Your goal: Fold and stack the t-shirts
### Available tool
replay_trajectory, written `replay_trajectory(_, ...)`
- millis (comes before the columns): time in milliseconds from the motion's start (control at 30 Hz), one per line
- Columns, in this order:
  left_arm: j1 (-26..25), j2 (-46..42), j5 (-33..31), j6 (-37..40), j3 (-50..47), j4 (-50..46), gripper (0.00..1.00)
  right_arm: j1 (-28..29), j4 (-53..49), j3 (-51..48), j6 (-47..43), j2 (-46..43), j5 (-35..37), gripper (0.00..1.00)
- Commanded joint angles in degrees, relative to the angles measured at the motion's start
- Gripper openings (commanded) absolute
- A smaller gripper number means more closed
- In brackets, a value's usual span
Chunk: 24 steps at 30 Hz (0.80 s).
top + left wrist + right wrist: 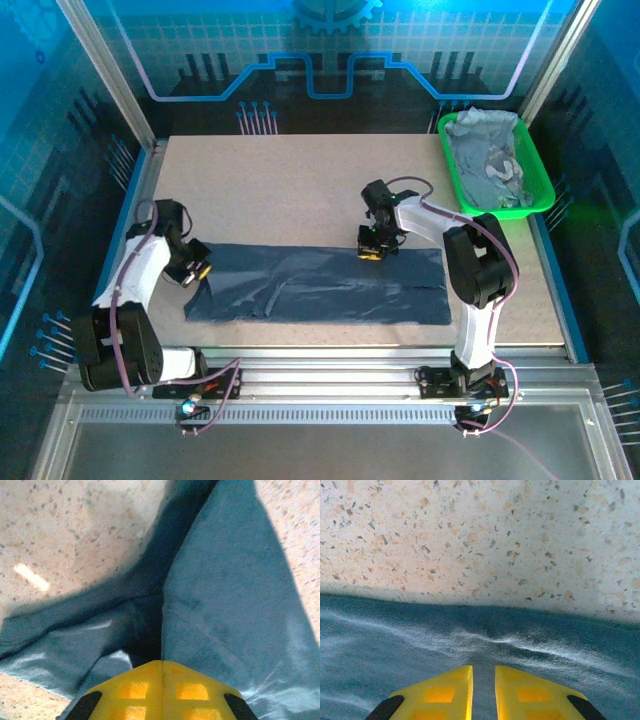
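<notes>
Dark t-shirt (320, 285) lay spread as a long band across the near half of the table (300, 180), seen from above. Paler shirts (488, 150) were heaped in the green tray (497, 212) at the far right corner. Left gripper (197, 270) sat at the band's left end, right gripper (370, 250) on its far edge, right of middle. Blue-lit panels and metal posts walled the table's sides and back; working room looked ample.

Left wrist view: left gripper (162, 662) had its fingers pressed together, with cloth gathered up into them and a deep fold running away from the tips. Judged a firm pinch on the dark t-shirt (225, 605).

Right wrist view: right gripper (483, 667) was nearly closed, a slim gap with cloth in it, wrinkles fanning from the tips just inside the hem. Speckled table (495, 540) beyond, matte.

Handling, as judged: light, limp, not fragile; would sag and drag between holds. Best taken at edges or corners, both ends together.
</notes>
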Motion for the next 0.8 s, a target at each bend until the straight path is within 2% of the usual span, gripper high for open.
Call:
replay_trajectory(0, -0.23, 3.17, -1.12, -1.74, 3.53, -2.88, 0.0, 0.87, -1.58, 0.7, -0.57, 0.67, 0.42, 0.21)
replay_trajectory(400, -0.21, 13.24, -3.69, 0.23, 13.17, -3.91, 0.0, 0.86, -1.39, -0.24, -0.52, 0.05, 0.59, 0.2)
replay_trajectory(767, -0.22, 23.29, -5.95, 3.07, 16.64, -2.63, 0.0, 0.87, -1.48, -0.62, -0.35, -0.36, 1.41, 0.2)
